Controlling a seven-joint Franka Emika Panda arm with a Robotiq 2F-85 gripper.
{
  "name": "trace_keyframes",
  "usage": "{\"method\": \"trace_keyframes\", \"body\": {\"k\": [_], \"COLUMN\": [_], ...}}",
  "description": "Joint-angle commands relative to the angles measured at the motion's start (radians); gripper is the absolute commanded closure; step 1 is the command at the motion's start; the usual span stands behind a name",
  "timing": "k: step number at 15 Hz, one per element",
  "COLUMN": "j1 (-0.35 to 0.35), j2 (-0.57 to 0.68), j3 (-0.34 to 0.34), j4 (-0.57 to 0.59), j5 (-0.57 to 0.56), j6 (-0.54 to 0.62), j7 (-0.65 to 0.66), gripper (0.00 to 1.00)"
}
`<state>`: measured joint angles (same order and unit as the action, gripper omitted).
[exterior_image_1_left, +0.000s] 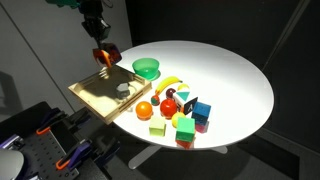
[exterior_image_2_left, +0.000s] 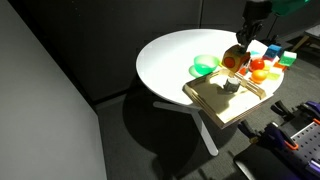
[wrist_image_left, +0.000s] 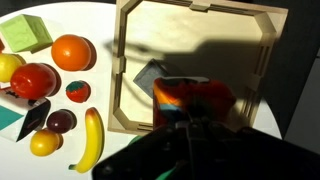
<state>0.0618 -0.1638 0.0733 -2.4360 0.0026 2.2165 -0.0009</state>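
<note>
My gripper (exterior_image_1_left: 103, 47) hangs over the far part of a shallow wooden tray (exterior_image_1_left: 97, 92) at the edge of a round white table (exterior_image_1_left: 225, 70), shut on a red toy (exterior_image_1_left: 105, 57) with orange and blue markings. In the wrist view the red toy (wrist_image_left: 195, 98) sits just ahead of the gripper (wrist_image_left: 196, 122) and above the tray floor (wrist_image_left: 200, 45). A small grey piece (wrist_image_left: 148, 75) lies inside the tray, beside the held toy. In an exterior view the gripper (exterior_image_2_left: 244, 38) carries the toy (exterior_image_2_left: 233, 58) over the tray (exterior_image_2_left: 214, 105).
A green bowl (exterior_image_1_left: 147, 68) stands next to the tray. Toy fruit and blocks lie beyond it: an orange (wrist_image_left: 72, 50), a green block (wrist_image_left: 25, 35), a red apple (wrist_image_left: 33, 80), a strawberry (wrist_image_left: 78, 92), a banana (wrist_image_left: 90, 140). The tray juts past the table's rim.
</note>
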Motion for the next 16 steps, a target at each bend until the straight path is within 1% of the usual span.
{"method": "trace_keyframes", "body": {"k": [1,5,16], "j1": [0.02,0.031,0.025], "j2": [0.023,0.037,0.149], "j3": [0.02,0.031,0.018], "j4": [0.023,0.023,0.029], "j5": [-0.011,-0.022,-0.037], "j6": [0.0,0.008,0.045], "j7": [0.007,0.011,0.002], "gripper": [1.0,1.0,1.0]}}
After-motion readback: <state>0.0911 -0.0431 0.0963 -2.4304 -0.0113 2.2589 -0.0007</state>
